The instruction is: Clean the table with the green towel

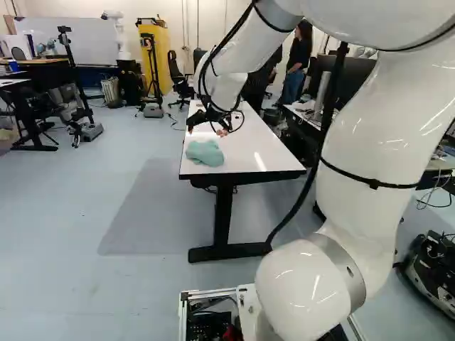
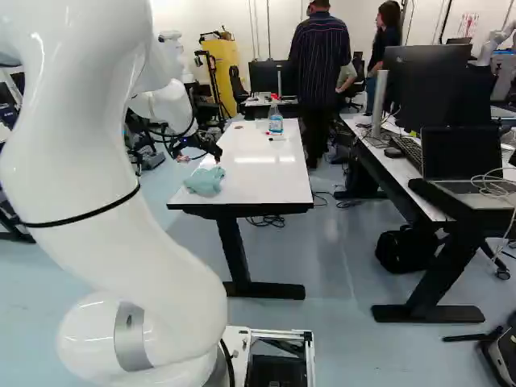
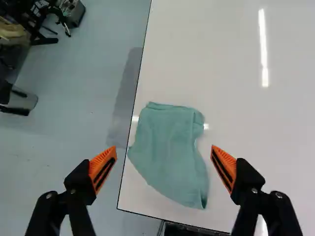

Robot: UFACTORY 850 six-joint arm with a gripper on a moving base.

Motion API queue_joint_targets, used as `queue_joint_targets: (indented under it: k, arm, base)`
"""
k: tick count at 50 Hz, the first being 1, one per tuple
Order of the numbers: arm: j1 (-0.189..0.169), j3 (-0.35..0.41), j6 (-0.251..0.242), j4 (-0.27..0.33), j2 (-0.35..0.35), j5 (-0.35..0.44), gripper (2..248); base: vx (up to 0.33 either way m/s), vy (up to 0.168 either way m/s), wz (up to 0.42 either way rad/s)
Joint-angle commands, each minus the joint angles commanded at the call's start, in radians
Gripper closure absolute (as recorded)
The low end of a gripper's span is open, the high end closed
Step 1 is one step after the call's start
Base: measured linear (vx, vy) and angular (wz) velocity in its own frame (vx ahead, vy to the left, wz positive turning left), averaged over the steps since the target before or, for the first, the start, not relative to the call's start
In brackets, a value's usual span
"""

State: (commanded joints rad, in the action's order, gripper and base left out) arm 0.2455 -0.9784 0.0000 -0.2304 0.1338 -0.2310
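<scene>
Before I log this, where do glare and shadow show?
Left base view: glare streak on the white tabletop, shadow on the pale blue floor; right base view: glare band across the tabletop; wrist view: long streak, glints beside the green cloth towel.

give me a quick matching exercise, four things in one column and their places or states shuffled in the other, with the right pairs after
1. towel
2. spray bottle
3. gripper
4. laptop

A. open, reaching toward the towel
B. on the desk in the right base view
C. lying by a corner of the table
D. upright toward the table's far end

1-C, 2-D, 3-A, 4-B
</scene>
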Motion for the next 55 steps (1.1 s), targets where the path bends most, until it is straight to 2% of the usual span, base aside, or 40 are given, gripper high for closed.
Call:
queue_joint_targets:
  k: [55]
  arm:
    - [-0.18,0.094,0.0,0.0,-0.088,0.0,3]
  base:
    - [0.0,0.0,0.0]
